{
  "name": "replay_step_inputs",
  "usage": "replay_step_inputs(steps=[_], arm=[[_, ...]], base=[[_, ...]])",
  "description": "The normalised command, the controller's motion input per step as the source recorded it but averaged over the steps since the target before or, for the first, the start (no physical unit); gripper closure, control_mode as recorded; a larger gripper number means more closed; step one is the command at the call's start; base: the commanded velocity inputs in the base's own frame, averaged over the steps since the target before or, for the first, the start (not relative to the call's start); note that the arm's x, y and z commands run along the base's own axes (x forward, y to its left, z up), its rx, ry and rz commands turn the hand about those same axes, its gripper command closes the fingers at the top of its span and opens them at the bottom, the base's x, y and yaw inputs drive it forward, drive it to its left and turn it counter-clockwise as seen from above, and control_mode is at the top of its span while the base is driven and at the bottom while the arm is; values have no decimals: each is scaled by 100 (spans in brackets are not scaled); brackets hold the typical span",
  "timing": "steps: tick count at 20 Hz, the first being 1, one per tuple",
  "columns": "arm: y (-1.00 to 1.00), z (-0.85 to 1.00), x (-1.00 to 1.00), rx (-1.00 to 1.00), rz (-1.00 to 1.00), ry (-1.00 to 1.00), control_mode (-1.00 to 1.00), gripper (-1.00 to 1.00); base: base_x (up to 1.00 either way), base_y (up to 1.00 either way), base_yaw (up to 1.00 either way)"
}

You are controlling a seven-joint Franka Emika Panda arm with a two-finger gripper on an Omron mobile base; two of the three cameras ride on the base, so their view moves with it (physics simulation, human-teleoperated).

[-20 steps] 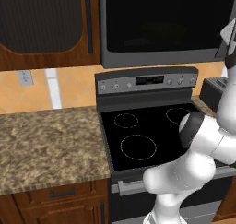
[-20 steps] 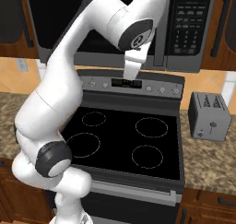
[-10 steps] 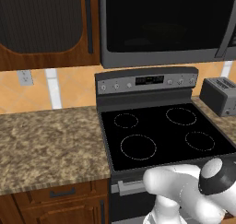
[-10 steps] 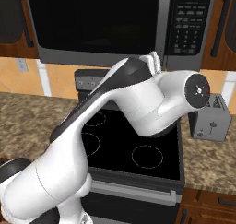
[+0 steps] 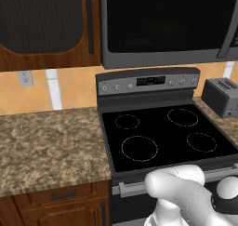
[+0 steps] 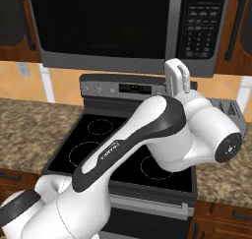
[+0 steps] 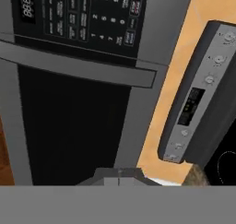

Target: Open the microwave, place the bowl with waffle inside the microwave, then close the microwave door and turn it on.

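Observation:
The microwave (image 5: 167,25) hangs over the stove, and its door (image 7: 69,126) is closed, the black window dark. Its long handle bar (image 7: 78,66) runs across the hand view between the window and the keypad (image 7: 87,15); that view is rolled a quarter turn. The same handle bar (image 5: 228,29) slants at the microwave's right edge in the left base view. My gripper (image 7: 119,174) is below and in front of the door, apart from it, its fingertips pressed together. In the right base view my gripper (image 6: 177,74) rises above the folded arm, under the keypad (image 6: 199,24). The bowl and the waffle are out of view.
A black-topped stove (image 5: 162,132) with a grey control panel (image 7: 193,103) lies under the microwave. A grey toaster (image 5: 223,97) stands to its right. The granite counter (image 5: 46,141) stretches left, with brown cabinets (image 5: 46,25) above. My bulky arm (image 6: 162,130) hangs over the stove front.
My arm has folded down from an upright reach into a low bend in front of the stove. The hand has turned from pointing down over the stove panel toward the microwave.

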Motion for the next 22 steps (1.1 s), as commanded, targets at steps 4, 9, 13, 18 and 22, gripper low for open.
replay_step_inputs(steps=[4, 9, 13, 18, 22], arm=[[-3, 26, 0, 0, -1, -20, -100, 100], [0, 0, 6, -5, -13, -9, -100, 100], [0, 0, 8, -8, -23, -1, -100, 100], [0, 0, 22, -3, -16, 0, -100, 100], [-2, 1, 29, 1, -1, 0, -100, 100]], base=[[0, 0, 0], [0, 0, 0], [0, 0, 0], [0, 0, 0], [0, 0, 0]])
